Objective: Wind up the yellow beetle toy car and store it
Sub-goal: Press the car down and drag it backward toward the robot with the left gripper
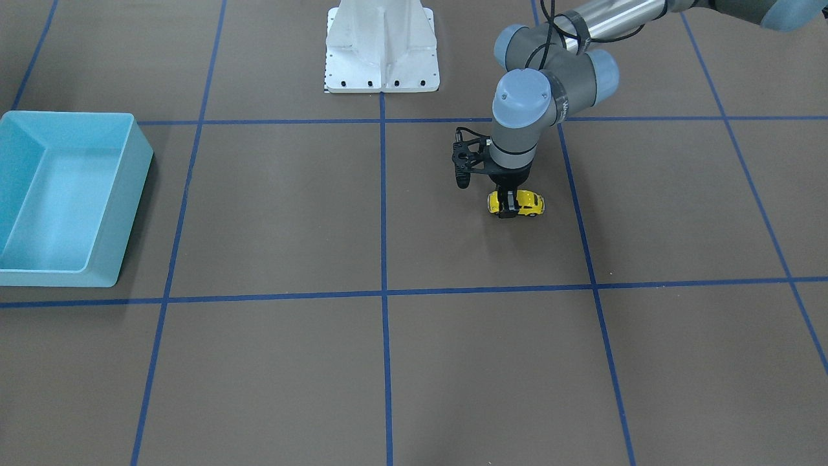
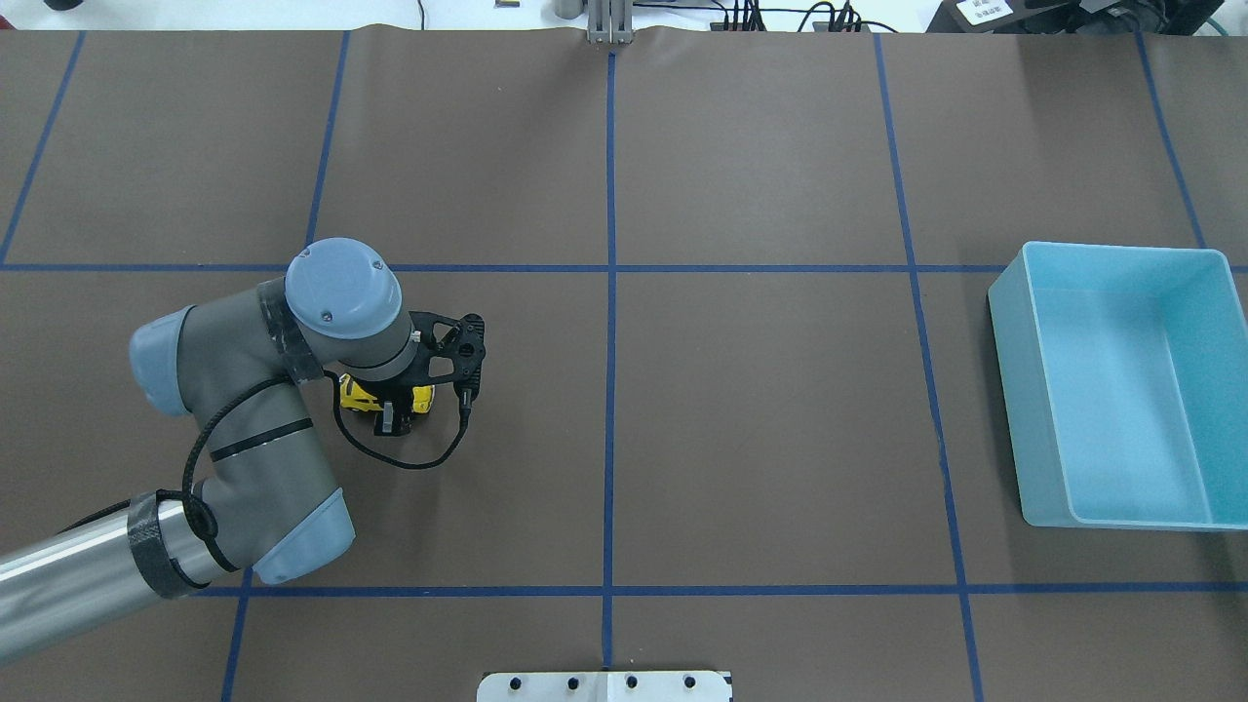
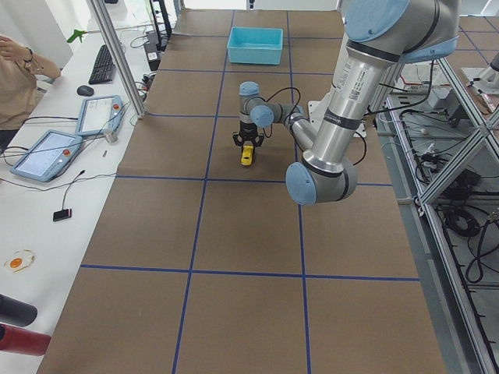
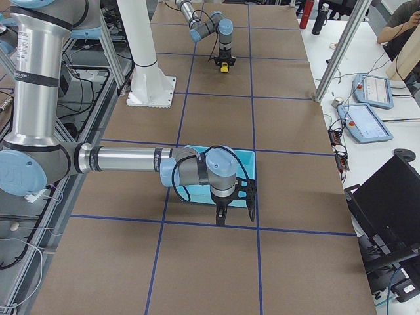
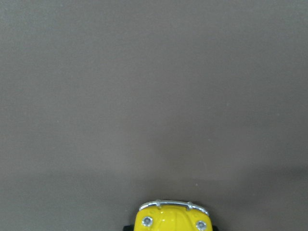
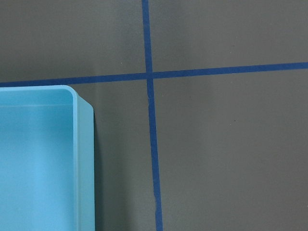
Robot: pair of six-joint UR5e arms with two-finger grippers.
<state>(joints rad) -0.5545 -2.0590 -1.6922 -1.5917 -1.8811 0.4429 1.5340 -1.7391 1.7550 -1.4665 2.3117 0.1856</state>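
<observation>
I have my left end effector [image 1: 509, 206] clenched across the middle of the yellow beetle toy car [image 1: 529, 202]. The car sits low on the tabletop [image 1: 453, 362] in the robot's left half, well apart from the light blue bin [image 1: 132, 162]. My right end effector [image 4: 222, 211] hangs just beside that bin's corner; I cannot tell whether it is released or clenched.

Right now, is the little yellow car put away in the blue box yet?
Not yet. The left tool grips the yellow beetle toy car, so grabbing looks done. I cannot tell if it is wound. Carrying it to the empty blue bin is left.
</observation>
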